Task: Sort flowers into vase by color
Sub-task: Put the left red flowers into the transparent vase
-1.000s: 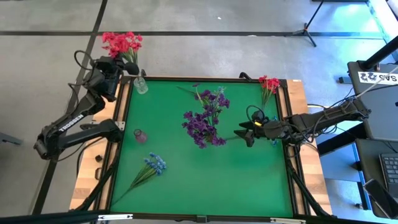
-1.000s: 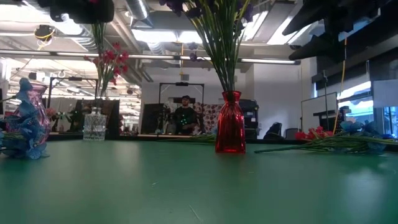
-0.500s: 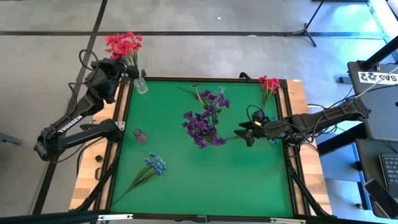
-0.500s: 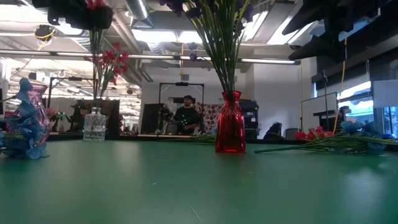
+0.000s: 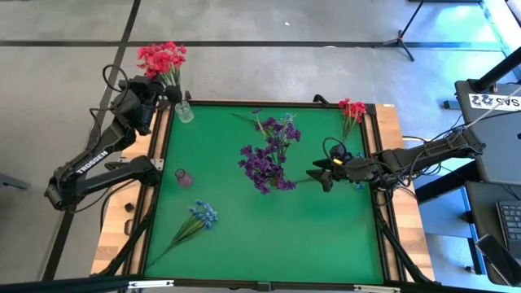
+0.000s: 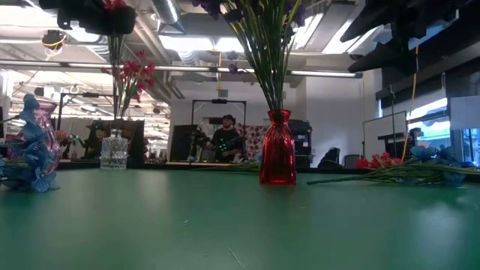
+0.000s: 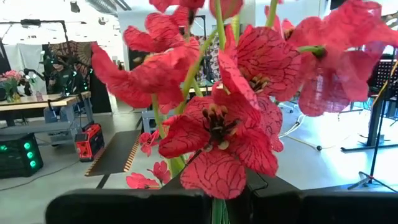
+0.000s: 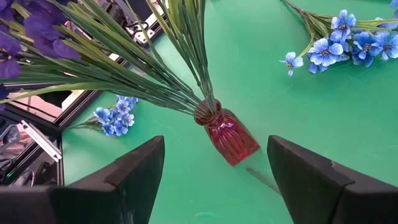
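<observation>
Red sprig [image 5: 161, 57]: I have it pinched by the stem in the left gripper [image 5: 169, 88], blooms up, held over the clear vase [image 5: 186, 112] at the mat's far left corner. In the low view its stems run down toward that vase; whether they are inside the neck I cannot tell.
Left gripper: closed tight on the red sprig; in its wrist view the red blossoms fill the picture above the two fingers.
Purple sprigs [image 5: 270, 155]: a full bunch standing in the red vase [image 8: 229, 137] mid-mat. I count this colour as done.
Right gripper [image 5: 324, 177]: jaws spread wide, holding nothing, well above the mat, off to the right of the red vase, pointed at it.
Blue sprig [image 5: 198, 218]: lying flat on the mat, near left; not yet placed.
Pink vase [image 5: 183, 177]: upright at the left edge, nothing in it that I can see from above.
Second red sprig [image 5: 352, 110]: lying at the far right corner, across the mat's rim; not yet placed.
More blue blossoms [image 8: 348, 42]: on the mat in the right wrist view; I cannot match them to the overhead.
Progress: my judgement, about halfway. Purple is in, red is in hand, blue and one red remain.
</observation>
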Available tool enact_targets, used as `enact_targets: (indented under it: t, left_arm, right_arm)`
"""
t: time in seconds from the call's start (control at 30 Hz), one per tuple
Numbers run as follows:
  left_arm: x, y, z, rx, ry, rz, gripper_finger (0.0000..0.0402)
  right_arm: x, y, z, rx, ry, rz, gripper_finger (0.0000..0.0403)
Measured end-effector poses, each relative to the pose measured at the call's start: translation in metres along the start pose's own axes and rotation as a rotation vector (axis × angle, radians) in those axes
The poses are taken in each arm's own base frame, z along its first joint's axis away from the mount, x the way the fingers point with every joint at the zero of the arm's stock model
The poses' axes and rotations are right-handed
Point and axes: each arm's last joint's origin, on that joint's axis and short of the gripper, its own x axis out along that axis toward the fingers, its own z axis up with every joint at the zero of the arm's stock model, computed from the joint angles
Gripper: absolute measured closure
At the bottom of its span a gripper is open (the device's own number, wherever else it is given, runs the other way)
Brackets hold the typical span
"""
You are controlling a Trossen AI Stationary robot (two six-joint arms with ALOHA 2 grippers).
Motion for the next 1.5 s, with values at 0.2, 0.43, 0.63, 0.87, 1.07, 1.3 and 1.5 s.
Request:
enact_targets:
  t: [0.2,0.43,0.63,0.87,1.07,1.3,1.5]
  left_arm:
    - [0.005,-0.005,-0.008,0.021,0.02,-0.001,0.0388]
    - [0.006,-0.007,-0.022,0.015,0.017,0.035,0.0388]
    - [0.006,-0.008,-0.034,0.045,0.054,0.05,0.0388]
    - [0.006,-0.01,-0.051,0.036,0.122,0.061,0.0387]
    - [0.007,-0.008,-0.056,0.033,0.153,0.084,0.0353]
    - [0.01,0.001,-0.06,0.005,0.178,0.181,0.0285]
    - [0.009,0.002,-0.064,-0.003,0.262,0.17,0.0246]
  right_arm:
    - [0.0,0.0,0.0,0.002,0.0,0.0,0.0118]
    - [0.0,0.0,0.0,0.039,0.008,0.006,0.0118]
    - [0.0,0.0,0.0,0.047,0.008,0.006,0.0118]
    - [0.0,0.0,0.0,0.047,0.008,0.006,0.0118]
    - [0.0,0.0,0.0,0.047,0.009,0.006,0.0118]
    - [0.0,0.001,-0.001,0.047,0.023,0.017,0.0118]
    - [0.0,0.001,-0.001,0.055,0.024,0.017,0.0118]
